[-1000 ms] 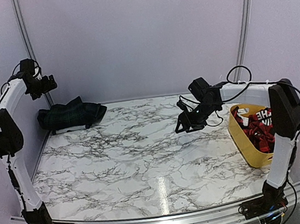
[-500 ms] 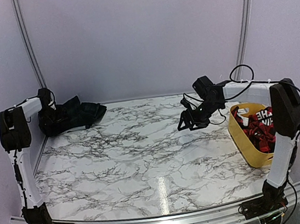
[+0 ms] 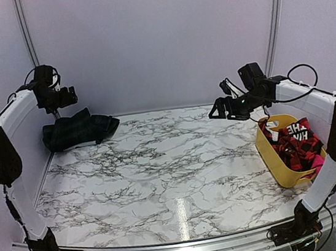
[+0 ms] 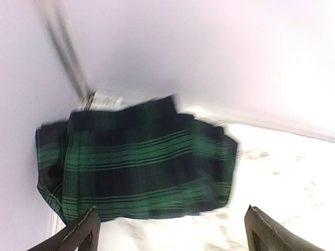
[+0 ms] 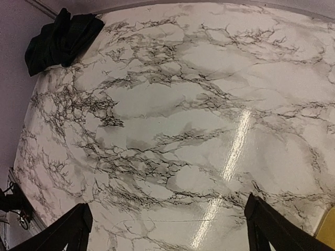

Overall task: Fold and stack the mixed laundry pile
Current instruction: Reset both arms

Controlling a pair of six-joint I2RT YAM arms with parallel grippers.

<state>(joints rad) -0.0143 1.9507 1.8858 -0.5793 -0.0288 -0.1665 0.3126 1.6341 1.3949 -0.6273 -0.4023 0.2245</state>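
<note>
Lifted from the plaid garment [image 3: 79,130], which lies just below it, the left pincer [image 3: 69,96] hangs wide and empty, while the right pincer [image 3: 217,109], also wide and empty, has risen, the yellow tub [image 3: 271,156] to the right of it.

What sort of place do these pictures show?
Probably a robot test booth: a left arm and a right arm bolted to a metal rail, plain white walls around a marble-pattern table, laundry in a yellow tub.

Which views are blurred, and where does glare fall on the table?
Left wrist: blurred, the plaid garment smeared. Right wrist: sharp, a bright glare streak on the table, its edges bowed by the lens. Top external: sharp, a glare patch near the front edge.
</note>
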